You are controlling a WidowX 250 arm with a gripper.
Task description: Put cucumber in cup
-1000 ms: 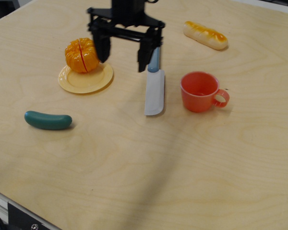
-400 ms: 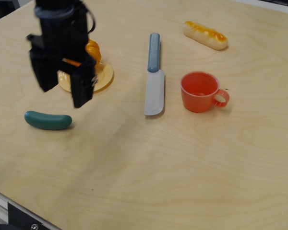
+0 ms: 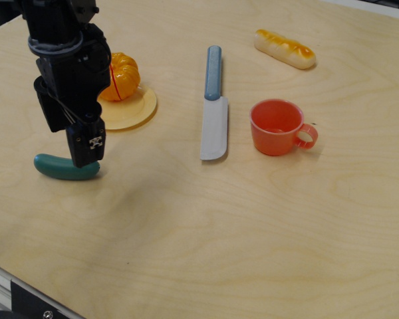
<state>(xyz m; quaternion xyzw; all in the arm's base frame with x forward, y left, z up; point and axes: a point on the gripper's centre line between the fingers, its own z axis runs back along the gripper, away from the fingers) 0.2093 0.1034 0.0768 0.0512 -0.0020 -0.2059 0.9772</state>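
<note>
The dark teal-green cucumber (image 3: 55, 167) lies on the wooden table at the left. My black gripper (image 3: 69, 146) hangs right over it, jaws open. The near finger (image 3: 85, 143) covers the cucumber's right part. The far finger (image 3: 49, 111) stands behind it. I cannot tell whether the fingers touch the cucumber. The coral cup (image 3: 276, 126) stands upright and empty at the right, handle pointing right, far from the gripper.
A toy knife (image 3: 214, 109) with a blue handle lies between the gripper and the cup. A pale yellow plate (image 3: 134, 109) holds an orange toy fruit (image 3: 122, 76) just behind the gripper. A bread roll (image 3: 284, 48) lies at the back right. The table's front edge is at the lower left.
The gripper has swung from above the knife to the left past the plate and dropped down over the cucumber. The jaws stay open. No object has moved.
</note>
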